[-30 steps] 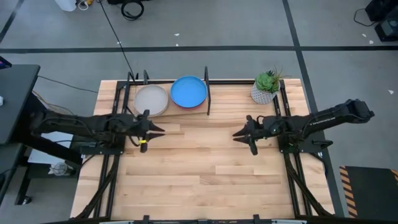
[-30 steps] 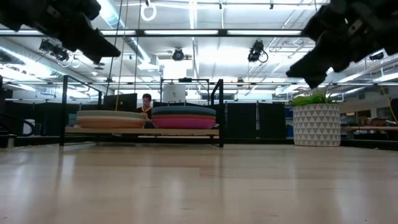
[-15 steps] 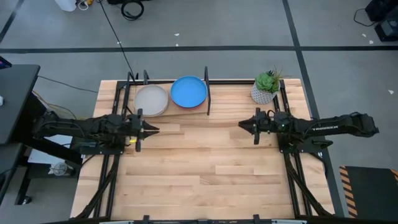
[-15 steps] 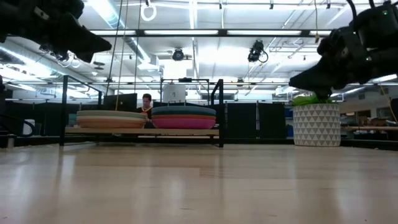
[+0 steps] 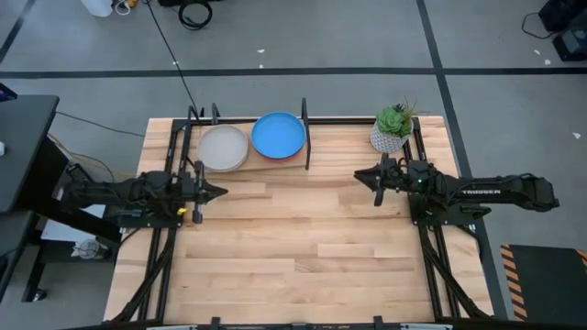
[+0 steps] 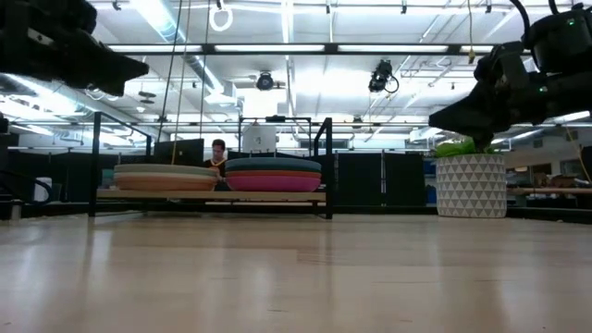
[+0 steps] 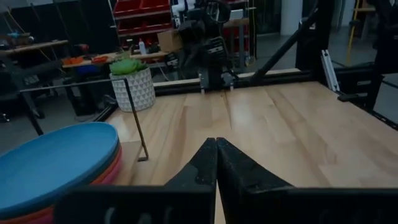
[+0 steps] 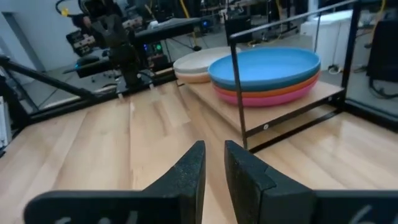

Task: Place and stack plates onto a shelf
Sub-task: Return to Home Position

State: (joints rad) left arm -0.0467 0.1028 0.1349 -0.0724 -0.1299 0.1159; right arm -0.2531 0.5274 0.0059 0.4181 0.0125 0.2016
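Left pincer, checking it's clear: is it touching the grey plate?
Apart. The high view shows bare table between the left pincer and the grey plate.

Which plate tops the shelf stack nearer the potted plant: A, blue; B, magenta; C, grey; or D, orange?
A: in the high view the blue plate lies uppermost on the shelf's stack closer to the potted plant.

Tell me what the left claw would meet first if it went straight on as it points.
Likely the right claw, facing it across the bare tabletop, though heights are hard to judge; the shelf lies off to one side.
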